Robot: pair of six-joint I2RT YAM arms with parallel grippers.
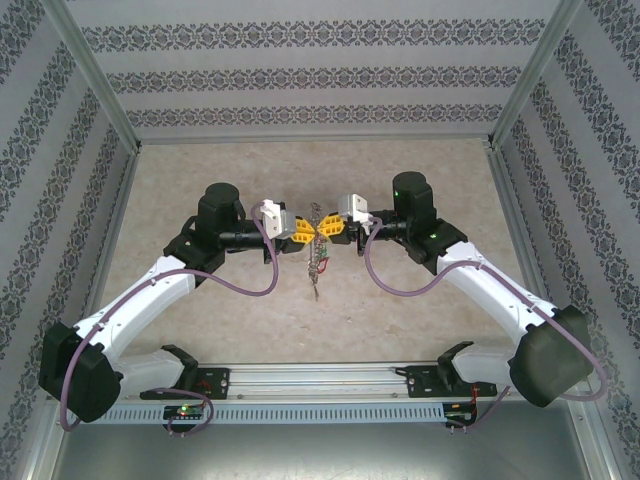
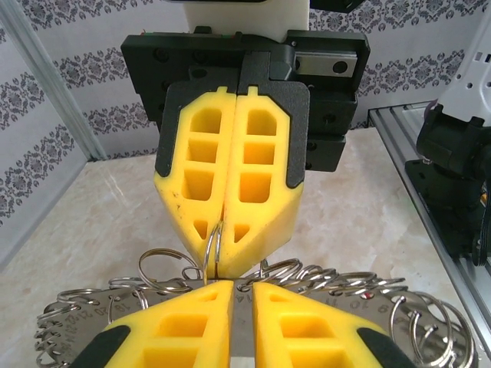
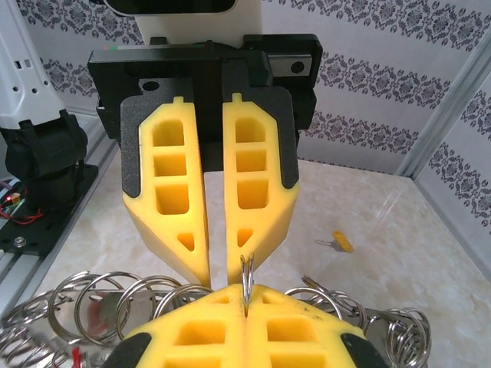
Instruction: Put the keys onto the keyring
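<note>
I am looking at both arms meeting nose to nose over the middle of the worktop. The right gripper is clenched tight, and it is pinching the keyring, whose thin wire loop is standing edge-on between its yellow fingertips. The left gripper is facing it, tips almost touching the right one's, with its fingers drawn in to a narrow slit. I cannot tell whether it is grasping anything.

A cluster of silver rings is fanning out just below the two sets of fingertips, beside a metal plate stamped with small numbers. In the top view the keys are showing as a strand running from between the grippers toward the near edge of the worktop, with flecks of green and red in it.

One yellow-tagged key is lying flat on the worktop, well apart from the bunch.
</note>
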